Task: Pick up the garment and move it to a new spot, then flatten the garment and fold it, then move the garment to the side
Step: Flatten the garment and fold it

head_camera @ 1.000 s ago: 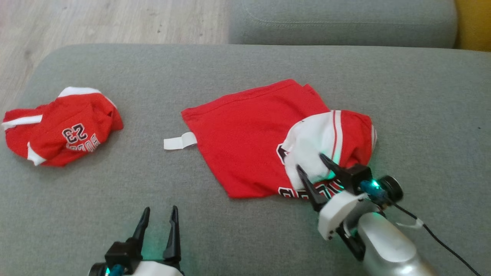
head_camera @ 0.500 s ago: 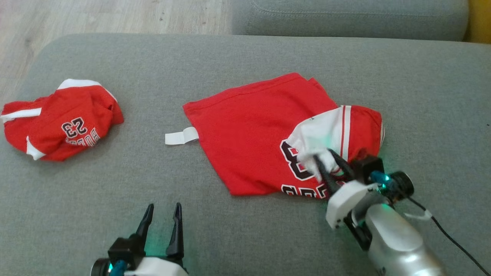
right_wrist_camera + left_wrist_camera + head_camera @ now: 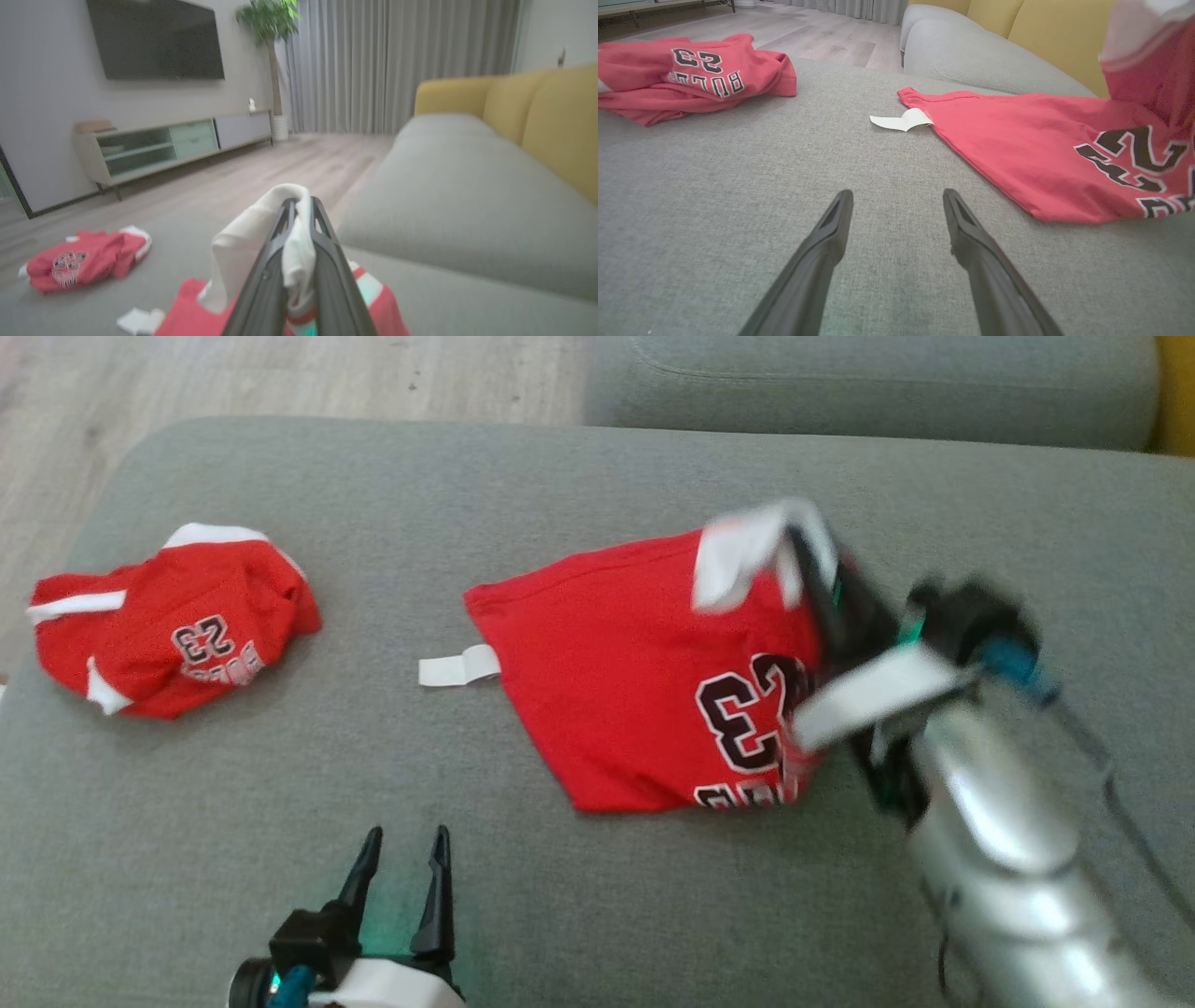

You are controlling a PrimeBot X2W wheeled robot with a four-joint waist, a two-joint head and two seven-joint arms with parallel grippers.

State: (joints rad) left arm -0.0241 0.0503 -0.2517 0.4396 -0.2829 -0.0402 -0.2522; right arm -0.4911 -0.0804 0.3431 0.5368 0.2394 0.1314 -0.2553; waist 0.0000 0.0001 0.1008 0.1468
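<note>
The garment (image 3: 644,681), a red sports shirt with a black number and white trim, is judged to be light, soft and limp. It will drape and fold under its own weight, and any part that is not held will drag over the sofa seat (image 3: 579,485). A hem, seam or trim band is recommended as the grip point, since the doubled cloth there is less likely to slip out.

The garment lies right of centre on the sofa seat, with a white label (image 3: 457,665) at its left corner. Its white trim (image 3: 738,555) is pinched between the closed fingers of the right end effector (image 3: 299,207) and is held clear of the seat. The left end effector (image 3: 407,833) rests low at the near edge, with its fingers parted and nothing between them. A second red shirt (image 3: 177,616) lies crumpled well apart to the left.

Compared with half a second ago, the right end effector has been raised and carried toward the far side. The flap has been pulled up, and more of the number is uncovered. The left end effector has not changed.
</note>
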